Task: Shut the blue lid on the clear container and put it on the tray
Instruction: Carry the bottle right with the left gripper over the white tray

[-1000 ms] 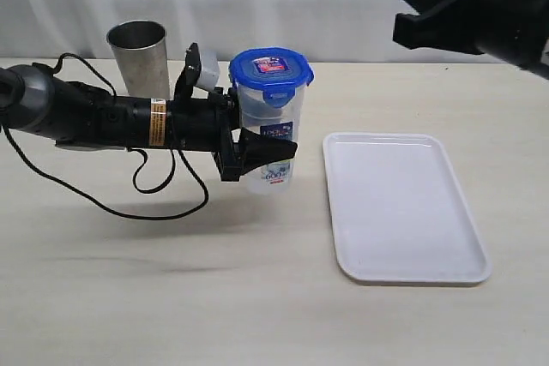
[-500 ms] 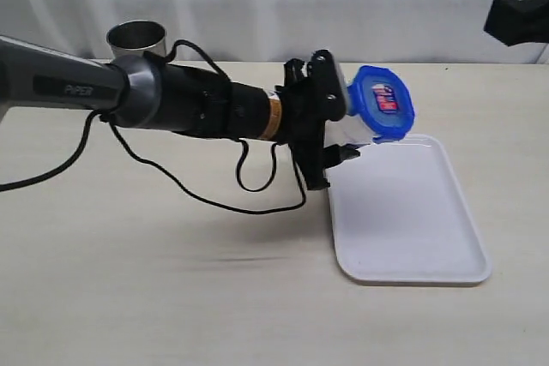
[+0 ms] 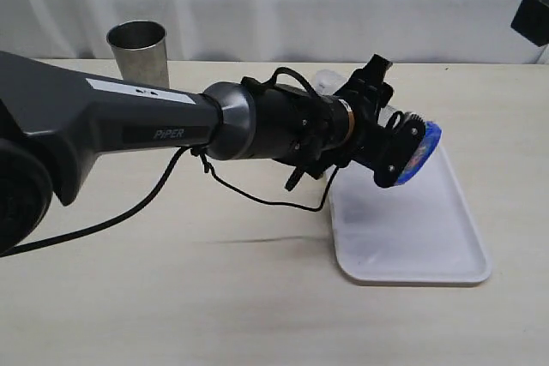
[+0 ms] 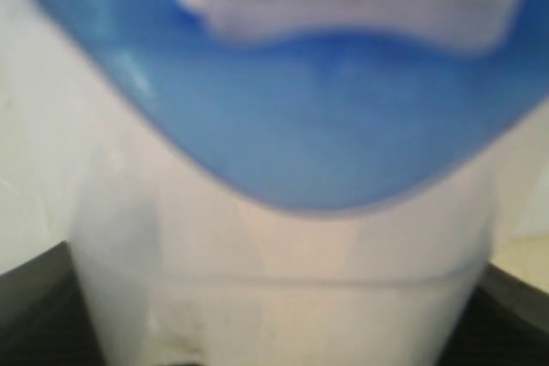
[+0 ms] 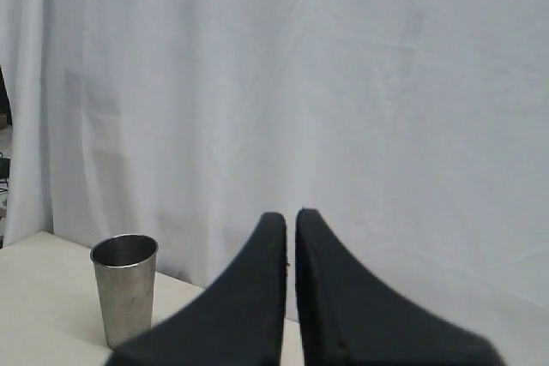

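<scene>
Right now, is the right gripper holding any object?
No, the right gripper is shut, its jaws pressed together with nothing between them.

Bright, soft, even light falls from above; the long grey arm (image 3: 129, 122) casts a faint shadow on the pale bench (image 3: 171, 297). The left wrist view is wholly out of focus: round blue plastic lid (image 4: 326, 126) and clear plastic container (image 4: 283, 297) smear together. Other views are sharp.

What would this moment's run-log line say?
left hand: shut on clear container, tilted over tray | blue lid: on | right hand: shut, empty
</scene>
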Available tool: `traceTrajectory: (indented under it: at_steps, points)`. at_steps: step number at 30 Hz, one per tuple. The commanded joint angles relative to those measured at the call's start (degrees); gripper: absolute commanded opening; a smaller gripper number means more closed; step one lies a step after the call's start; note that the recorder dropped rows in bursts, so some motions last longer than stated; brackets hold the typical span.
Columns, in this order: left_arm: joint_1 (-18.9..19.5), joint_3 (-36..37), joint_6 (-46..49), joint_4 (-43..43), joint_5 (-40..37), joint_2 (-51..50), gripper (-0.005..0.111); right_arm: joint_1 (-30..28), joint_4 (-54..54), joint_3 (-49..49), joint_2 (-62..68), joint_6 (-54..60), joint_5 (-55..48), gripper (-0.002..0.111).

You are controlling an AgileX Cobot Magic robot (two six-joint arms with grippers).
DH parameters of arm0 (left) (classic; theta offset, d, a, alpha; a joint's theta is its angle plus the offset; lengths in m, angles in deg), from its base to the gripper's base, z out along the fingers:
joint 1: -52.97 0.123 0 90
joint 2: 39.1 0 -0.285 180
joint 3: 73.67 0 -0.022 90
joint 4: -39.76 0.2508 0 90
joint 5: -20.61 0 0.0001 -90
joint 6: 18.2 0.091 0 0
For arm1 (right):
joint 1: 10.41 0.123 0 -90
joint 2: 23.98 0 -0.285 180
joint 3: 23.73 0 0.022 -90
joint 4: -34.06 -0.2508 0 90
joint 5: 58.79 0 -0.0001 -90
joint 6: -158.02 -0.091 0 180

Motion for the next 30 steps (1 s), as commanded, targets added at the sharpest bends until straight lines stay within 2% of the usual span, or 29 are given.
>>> traceTrajectory:
  at_steps: [1, 7, 18, 21, 26, 29, 30]
  points:
    - [-0.94, -0.73, 2.83, 7.96, -9.22, 0.21, 0.000, -0.31, 0.36, -0.27, -0.17, 0.23, 0.42, 0.004]
    - [-1.24, -0.73, 2.83, 16.54, -17.18, 0.21, 0.000, -0.31, 0.36, -0.27, -0.17, 0.23, 0.53, 0.004]
    - [-3.72, -0.73, 3.73, 17.13, -16.76, 0.21, 0.000, -0.31, 0.36, -0.27, -0.17, 0.23, 0.53, 0.004]
    - [-3.72, -0.73, 7.84, 21.25, -20.10, 0.21, 0.000, -0.31, 0.36, -0.27, -0.17, 0.23, 0.53, 0.004]
    - [-3.72, -0.73, 7.84, 21.56, -24.07, 0.21, 0.000, -0.31, 0.36, -0.27, -0.17, 0.23, 0.53, 0.004]
    - [-4.54, -0.73, 5.84, 21.56, -24.10, 0.21, 0.000, -0.31, 0.36, -0.27, -0.17, 0.23, 0.53, 0.004]
    - [-4.75, -0.73, 1.52, 21.56, -23.26, 0.21, 0.000, -0.31, 0.36, -0.27, -0.17, 0.23, 0.53, 0.004]
